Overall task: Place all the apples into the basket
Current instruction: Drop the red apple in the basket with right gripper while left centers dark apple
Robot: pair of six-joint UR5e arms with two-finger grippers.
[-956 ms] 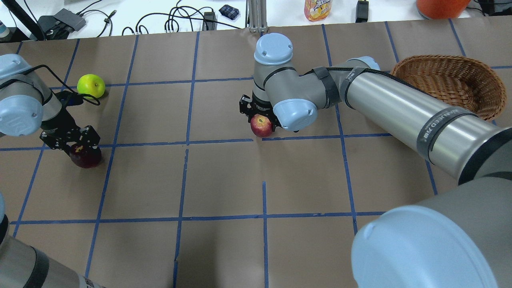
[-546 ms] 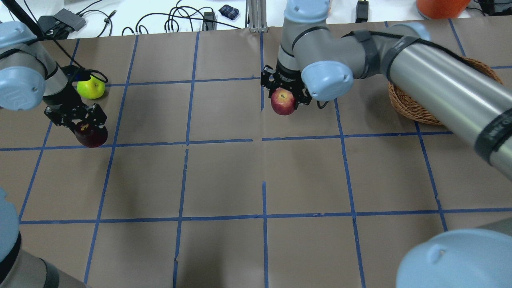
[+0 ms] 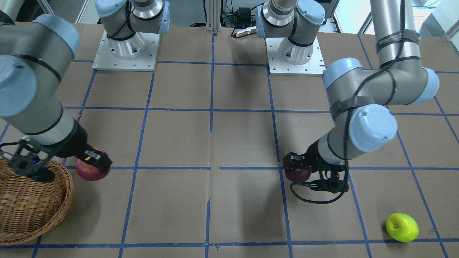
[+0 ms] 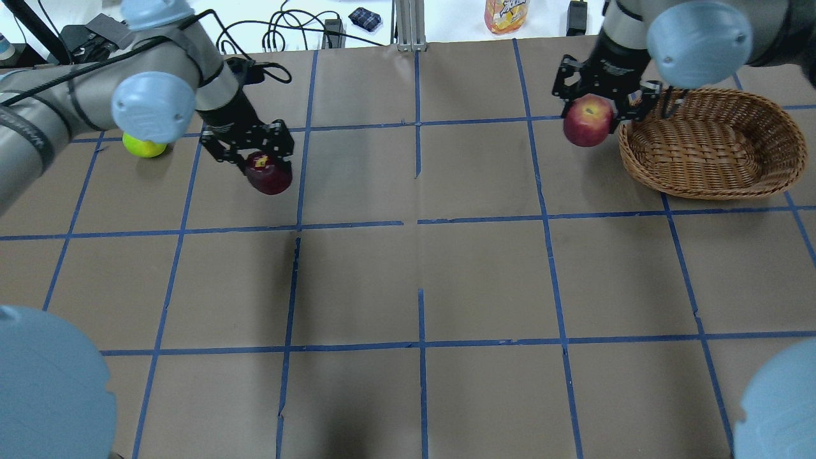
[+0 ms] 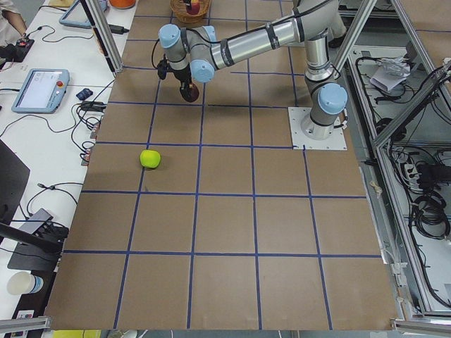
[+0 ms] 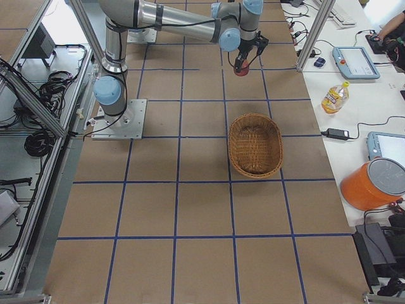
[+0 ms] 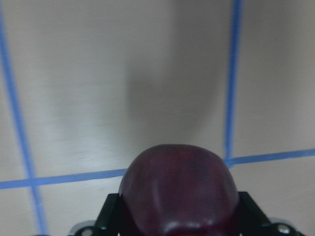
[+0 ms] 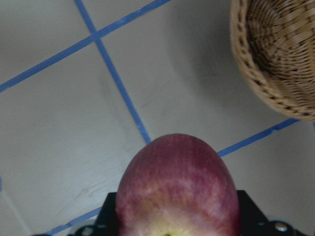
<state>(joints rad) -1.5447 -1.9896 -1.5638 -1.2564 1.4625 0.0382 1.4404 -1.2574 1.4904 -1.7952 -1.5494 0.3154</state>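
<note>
My right gripper (image 4: 596, 109) is shut on the red apple (image 4: 588, 122) and holds it above the table, just left of the wicker basket (image 4: 701, 190). In the right wrist view the red apple (image 8: 178, 187) fills the bottom, with the basket rim (image 8: 256, 73) at the upper right. My left gripper (image 4: 262, 167) is shut on the dark maroon apple (image 4: 271, 178), lifted over the left half of the table. The maroon apple (image 7: 179, 189) sits between the jaws in the left wrist view. The green apple (image 4: 145, 148) lies on the table at the far left, partly hidden behind my left arm's joint.
The basket (image 6: 255, 144) holds nothing. Beyond the table's far edge lie cables (image 4: 280, 32), a drink bottle (image 4: 505, 14) and an orange bucket (image 6: 372, 183). The two arm bases (image 3: 125, 46) (image 3: 296, 53) stand at the robot side. Blue tape lines grid the brown tabletop.
Both arms rose and swung right with their apples. The red apple went from the table's middle to beside the basket. The maroon apple left the front-left area and passed the green apple.
</note>
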